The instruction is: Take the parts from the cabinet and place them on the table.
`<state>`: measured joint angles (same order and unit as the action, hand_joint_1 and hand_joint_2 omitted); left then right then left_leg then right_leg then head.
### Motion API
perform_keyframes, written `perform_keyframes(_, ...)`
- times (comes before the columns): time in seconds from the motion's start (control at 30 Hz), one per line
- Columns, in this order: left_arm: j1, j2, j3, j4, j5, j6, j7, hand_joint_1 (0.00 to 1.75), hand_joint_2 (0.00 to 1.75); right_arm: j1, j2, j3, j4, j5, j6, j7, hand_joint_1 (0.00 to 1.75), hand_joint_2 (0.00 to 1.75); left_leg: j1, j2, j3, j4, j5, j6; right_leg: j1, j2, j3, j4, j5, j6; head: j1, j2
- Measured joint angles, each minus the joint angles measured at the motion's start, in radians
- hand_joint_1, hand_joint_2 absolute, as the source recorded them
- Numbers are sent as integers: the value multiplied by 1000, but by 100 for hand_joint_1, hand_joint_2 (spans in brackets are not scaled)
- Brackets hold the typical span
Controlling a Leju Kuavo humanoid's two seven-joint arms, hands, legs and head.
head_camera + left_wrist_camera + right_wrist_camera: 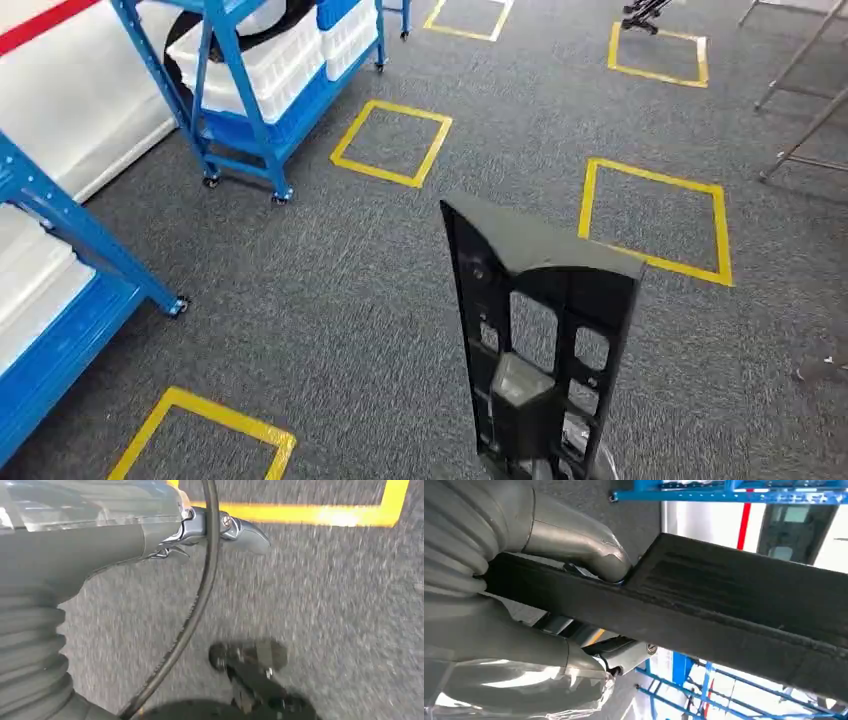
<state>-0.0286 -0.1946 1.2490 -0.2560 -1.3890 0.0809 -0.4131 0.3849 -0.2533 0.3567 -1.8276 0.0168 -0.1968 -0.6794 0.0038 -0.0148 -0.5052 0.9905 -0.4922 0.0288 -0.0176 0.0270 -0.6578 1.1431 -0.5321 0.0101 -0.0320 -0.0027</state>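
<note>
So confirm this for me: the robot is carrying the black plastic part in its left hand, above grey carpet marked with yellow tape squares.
Not quite. The black plastic part is held in the right hand, as the right wrist view shows; the left hand holds nothing. The rest is right: in the head view the part stands above grey carpet marked with yellow tape squares.

A grey carpeted floor (330, 290) was seen, marked with yellow taped squares (391, 142). On it, at the far left, a blue wheeled rack (258, 135) was stood, with white bins (262, 62) carried on its shelves. A second blue rack (62, 270) was placed at the near left, its foot resting on the carpet. Metal frame legs (800, 120) were seen at the far right.
</note>
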Motion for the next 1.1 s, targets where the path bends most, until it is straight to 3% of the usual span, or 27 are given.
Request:
perform_keyframes(0.07,4,0,1,0,0,-1,0,0,175,-1,5,-2,0,0,0,0,175,175,-6,33,-3,0,-1,2,-5,-18,-65,143,-67,5,0,0)
perform_keyframes(0.1,4,0,1,0,0,-1,0,0,175,0,8,-4,1,0,0,0,175,175,-7,50,-4,1,-2,2,-6,-22,-79,180,-73,6,0,0)
perform_keyframes(0.13,3,0,2,0,-1,-1,0,0,175,2,10,-6,2,0,0,0,175,175,-8,65,-4,1,-3,2,-6,-25,-68,168,-57,7,0,0)
perform_keyframes(0.2,0,0,2,0,-4,-1,0,0,175,2,10,-7,2,1,6,2,175,175,-9,92,-1,1,-6,-2,-5,-38,13,34,15,4,0,0)
perform_keyframes(0.23,-2,0,2,0,-5,-1,0,0,175,1,10,-8,2,1,9,2,175,175,-9,102,5,2,-9,-6,-3,-69,67,-55,46,-2,0,0)
perform_keyframes(0.27,-3,0,2,0,-6,-1,0,0,175,-3,10,-8,2,1,13,2,175,175,-14,113,8,2,-13,-12,7,-129,100,-117,36,-8,0,0)
perform_keyframes(0.4,-9,0,3,0,-6,-1,0,0,175,-3,10,-11,3,2,14,5,175,175,-17,155,19,1,-20,-29,18,-81,91,-124,42,-26,0,0)
perform_keyframes(0.43,-10,0,3,0,-6,-1,0,0,175,-2,10,-11,3,2,14,4,175,175,-14,132,14,8,-31,-39,5,-70,98,-133,49,-35,0,0)
perform_keyframes(0.47,-10,0,3,0,-6,-1,0,0,175,-4,10,-11,3,2,14,3,175,175,-10,66,7,37,-54,-44,5,-58,97,-135,52,-40,0,0)
perform_keyframes(0.5,-9,0,3,0,-7,-1,0,0,175,-9,10,-11,4,2,14,3,175,175,-8,35,-20,101,-95,-47,5,-47,95,-134,53,-45,0,0)
perform_keyframes(0.57,-4,0,5,0,-9,-1,0,0,175,-14,9,-11,8,2,14,3,175,175,-8,22,-98,269,-168,-52,6,-19,94,-134,53,-47,0,0)
perform_keyframes(0.6,-3,0,6,0,-11,-1,0,0,175,-14,9,-11,11,2,14,3,175,175,-8,22,-122,316,-174,-53,6,-5,94,-133,53,-47,0,0)
perform_keyframes(0.63,-1,0,7,0,-11,-1,0,0,175,-14,9,-11,13,2,14,3,175,175,-8,22,-128,320,-161,-53,6,9,95,-132,53,-47,0,0)
perform_keyframes(0.67,-1,0,9,0,-11,-1,0,0,175,-14,9,-11,16,2,14,3,175,175,-7,21,-116,282,-124,-52,6,24,96,-129,53,-47,0,0)
perform_keyframes(0.73,-2,0,11,0,-12,-1,0,0,175,-14,9,-11,19,2,14,3,175,175,-3,5,-59,144,-37,-48,4,51,97,-124,51,-44,0,0)
perform_keyframes(0.77,-2,0,13,0,-14,0,0,0,175,-15,9,-11,19,2,14,3,175,175,1,-40,-23,51,-1,-45,2,66,95,-119,48,-40,0,0)
perform_keyframes(0.8,-1,0,14,0,-17,0,0,0,175,-17,9,-11,19,2,14,3,175,175,1,-79,-17,33,-11,-42,8,77,88,-111,48,-34,0,0)
perform_keyframes(0.87,-5,0,15,0,-21,3,3,0,175,-14,9,-11,19,-2,17,4,175,175,-3,-61,-14,27,-16,-33,1,100,76,-114,55,-21,0,0)
perform_keyframes(0.93,-6,0,15,0,-23,6,3,0,175,-6,15,-12,19,-5,18,5,175,175,2,-39,-9,12,-6,-14,2,123,73,-121,63,-5,0,0)
perform_keyframes(0.97,-7,0,16,0,-23,8,3,0,175,-2,17,-13,19,-5,18,5,175,175,4,-20,-5,3,1,-6,2,77,69,-104,49,-7,0,0)
perform_keyframes(1.0,-7,0,16,0,-24,9,2,0,175,-3,19,-14,19,-5,19,5,175,175,3,-9,-5,-1,4,-1,6,22,48,-62,16,-7,0,0)
perform_keyframes(1.03,-5,0,16,0,-24,11,2,0,175,-5,19,-14,19,-5,19,5,175,175,0,5,-7,-1,3,2,4,-2,15,6,-25,-3,0,0)
perform_keyframes(1.1,-2,0,18,0,-26,11,1,0,175,-2,26,-17,19,-7,20,4,175,175,-5,36,-8,-1,2,4,-1,-19,-53,149,-83,2,0,0)
